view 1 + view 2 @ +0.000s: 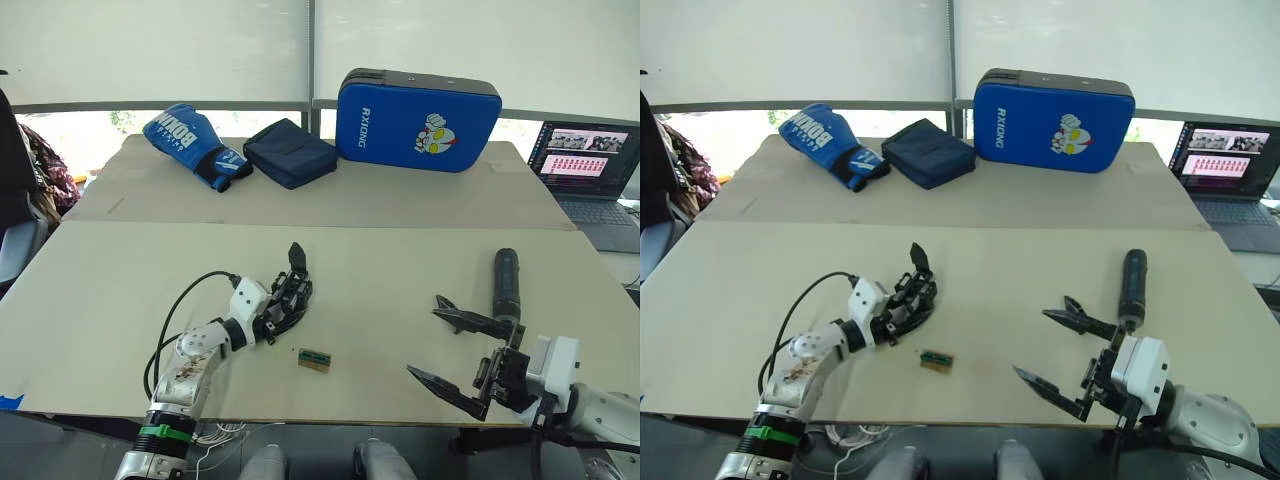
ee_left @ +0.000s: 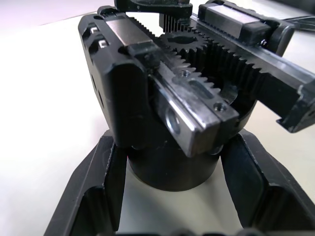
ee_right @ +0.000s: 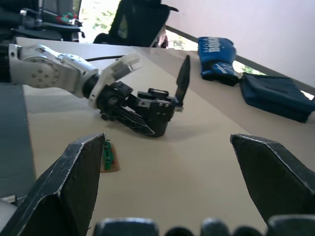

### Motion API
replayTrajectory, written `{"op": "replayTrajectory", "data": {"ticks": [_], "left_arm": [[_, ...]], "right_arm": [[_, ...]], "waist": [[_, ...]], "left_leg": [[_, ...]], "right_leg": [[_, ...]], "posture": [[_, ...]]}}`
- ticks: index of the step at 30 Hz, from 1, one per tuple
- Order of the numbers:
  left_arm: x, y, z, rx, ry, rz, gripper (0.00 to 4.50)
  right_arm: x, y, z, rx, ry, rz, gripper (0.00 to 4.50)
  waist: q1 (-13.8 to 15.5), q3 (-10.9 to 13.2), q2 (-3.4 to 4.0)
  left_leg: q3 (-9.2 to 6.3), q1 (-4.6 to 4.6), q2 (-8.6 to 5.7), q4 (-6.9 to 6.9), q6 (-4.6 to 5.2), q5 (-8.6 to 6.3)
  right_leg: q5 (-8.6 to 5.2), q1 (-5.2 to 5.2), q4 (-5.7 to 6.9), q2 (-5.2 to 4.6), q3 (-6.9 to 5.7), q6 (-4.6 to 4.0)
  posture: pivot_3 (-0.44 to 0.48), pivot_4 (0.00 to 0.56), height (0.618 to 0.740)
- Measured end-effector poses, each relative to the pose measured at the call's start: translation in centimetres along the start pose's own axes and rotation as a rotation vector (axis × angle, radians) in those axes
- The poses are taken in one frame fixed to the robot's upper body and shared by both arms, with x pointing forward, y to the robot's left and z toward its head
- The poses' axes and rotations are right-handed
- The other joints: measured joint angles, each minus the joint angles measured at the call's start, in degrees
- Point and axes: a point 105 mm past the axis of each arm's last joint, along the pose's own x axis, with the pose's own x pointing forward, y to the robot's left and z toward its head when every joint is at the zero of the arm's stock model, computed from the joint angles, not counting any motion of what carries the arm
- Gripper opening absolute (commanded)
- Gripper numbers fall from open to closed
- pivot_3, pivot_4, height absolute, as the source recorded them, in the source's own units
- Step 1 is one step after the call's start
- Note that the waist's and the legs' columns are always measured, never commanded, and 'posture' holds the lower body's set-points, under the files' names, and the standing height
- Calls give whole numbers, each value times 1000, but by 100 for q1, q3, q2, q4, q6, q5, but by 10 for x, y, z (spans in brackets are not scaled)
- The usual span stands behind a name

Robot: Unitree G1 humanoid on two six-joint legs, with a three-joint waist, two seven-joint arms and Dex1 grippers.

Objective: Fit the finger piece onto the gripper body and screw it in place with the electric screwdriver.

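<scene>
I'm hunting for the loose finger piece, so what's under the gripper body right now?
The gripper body stands on its round base on the table, with the left gripper closed around that base. Whatever lies beneath the base is covered.

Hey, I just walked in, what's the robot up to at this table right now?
The left end effector is clamped around the round base of the gripper body, steadying it on the table. The right end effector hangs open and empty, close to the electric screwdriver lying on the table. A small green-and-tan block lies between the two arms. No screwing has started.
</scene>
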Motion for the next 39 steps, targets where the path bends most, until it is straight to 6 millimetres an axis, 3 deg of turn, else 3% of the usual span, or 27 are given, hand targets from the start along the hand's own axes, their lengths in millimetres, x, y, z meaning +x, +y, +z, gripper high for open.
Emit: {"op": "replayTrajectory", "data": {"ticks": [8, 10, 13, 18, 22, 28, 39], "left_arm": [[9, -5, 1, -9, -9, 15, 2279], [9, -4, 1, -12, -6, 13, 3310], [7, -6, 1, -24, -9, -17, 4466], [0, -2, 0, -23, 1, -59, 4466], [-7, 17, 1, 13, 38, -123, 4466], [-9, 26, 8, 96, 28, -298, 4466], [12, 25, 3, 120, 39, -457, 4466]], "right_arm": [[5, -2, 4, -25, -11, 29, 4500], [5, -3, 4, -25, -11, 26, 4500], [5, -4, 4, -21, -8, 17, 4500], [5, -3, 2, -8, -1, 12, 4500], [6, -3, 1, 1, 4, 11, 4500], [6, -3, 1, 4, 2, 15, 4500], [19, -1, 13, 22, -53, 79, 4500]], "waist": [[77, -1, 1], [77, -1, 1], [72, -1, 2], [52, -1, 1], [25, -1, 1], [12, -1, 1], [-36, 1, -2]], "left_leg": [[3, 4, -2, 0, 0, 0], [3, 5, -2, 0, 0, 0], [3, 5, -1, 0, 0, 0], [3, 6, 1, 0, 0, 0], [3, 7, 2, 0, 0, 0], [4, 3, -1, 0, 0, 0], [3, 0, -1, 1, 1, 0]], "right_leg": [[0, 6, 0, -2, 0, 1], [0, 6, 0, -2, 0, 1], [0, 5, 0, 0, 0, 1], [0, 5, 2, 2, 0, 0], [0, 4, 3, 5, -2, -1], [0, 4, -1, 3, -2, -2], [1, 3, 0, 4, -4, -1]], "posture": [[0, 150, 740], [0, 150, 740], [0, 150, 740], [0, 150, 740], [0, 150, 740], [0, 150, 740], [0, 150, 740]]}}
